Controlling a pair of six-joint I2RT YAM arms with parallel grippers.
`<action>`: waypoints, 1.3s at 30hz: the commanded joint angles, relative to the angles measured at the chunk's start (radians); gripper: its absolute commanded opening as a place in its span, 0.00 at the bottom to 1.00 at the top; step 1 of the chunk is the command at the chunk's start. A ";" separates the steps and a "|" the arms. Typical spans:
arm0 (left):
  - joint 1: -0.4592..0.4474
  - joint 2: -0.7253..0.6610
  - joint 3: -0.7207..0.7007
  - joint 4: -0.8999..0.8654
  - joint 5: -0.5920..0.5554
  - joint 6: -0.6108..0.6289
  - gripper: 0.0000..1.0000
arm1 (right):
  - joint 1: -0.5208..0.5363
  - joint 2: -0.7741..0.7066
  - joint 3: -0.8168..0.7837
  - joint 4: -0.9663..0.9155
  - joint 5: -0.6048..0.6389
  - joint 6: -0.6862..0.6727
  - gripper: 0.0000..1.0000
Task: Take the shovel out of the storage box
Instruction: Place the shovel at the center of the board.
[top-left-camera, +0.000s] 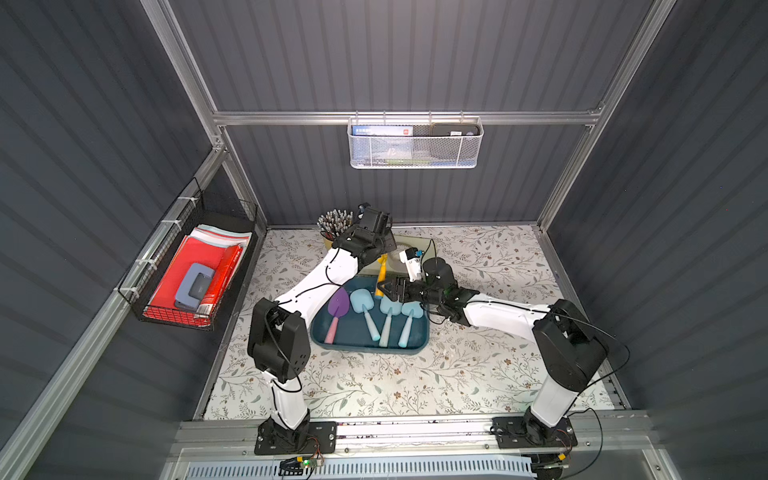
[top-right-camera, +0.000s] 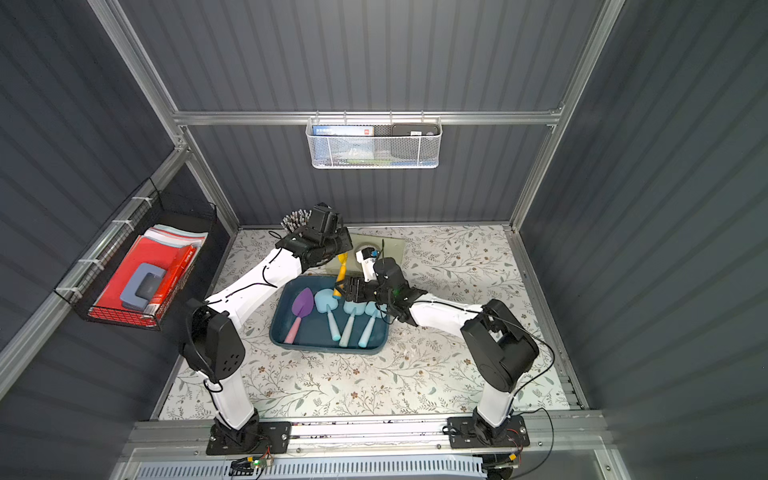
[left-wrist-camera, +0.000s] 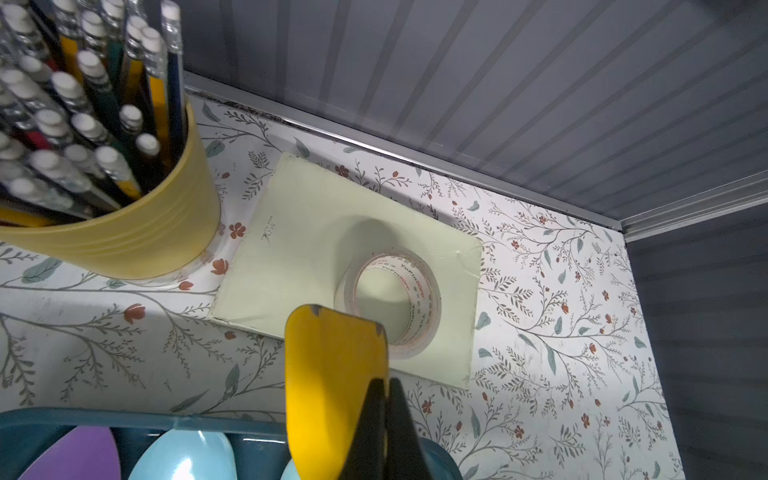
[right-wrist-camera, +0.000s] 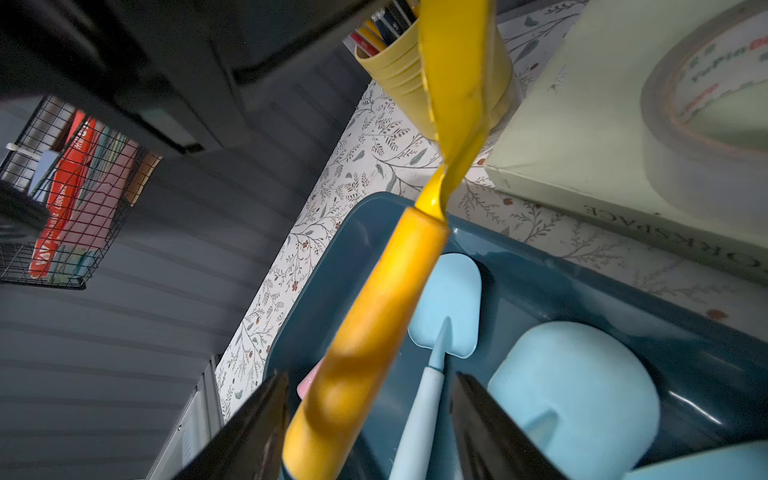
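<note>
Handover: your left gripper (left-wrist-camera: 386, 386) pinches the yellow plastic shovel (top-left-camera: 380, 278) by its blade, above the far edge of the shallow teal plastic storage box (top-left-camera: 365, 348). The right gripper (right-wrist-camera: 370, 376) straddles the handle, jaws apart, seemingly not touching; close it next.

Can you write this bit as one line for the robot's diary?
yellow shovel: raised over storage box rim | left gripper: shut on its blade | right gripper: open around its handle
</note>
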 joint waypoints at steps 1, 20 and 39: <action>-0.005 -0.005 -0.018 0.021 0.017 -0.016 0.00 | 0.003 0.039 0.028 0.032 -0.004 0.014 0.61; -0.005 -0.003 -0.031 0.027 -0.001 -0.010 0.00 | 0.002 0.063 0.046 0.032 -0.016 0.009 0.13; -0.005 -0.027 -0.009 0.016 -0.027 0.010 0.01 | 0.002 0.076 0.094 -0.027 -0.016 -0.002 0.62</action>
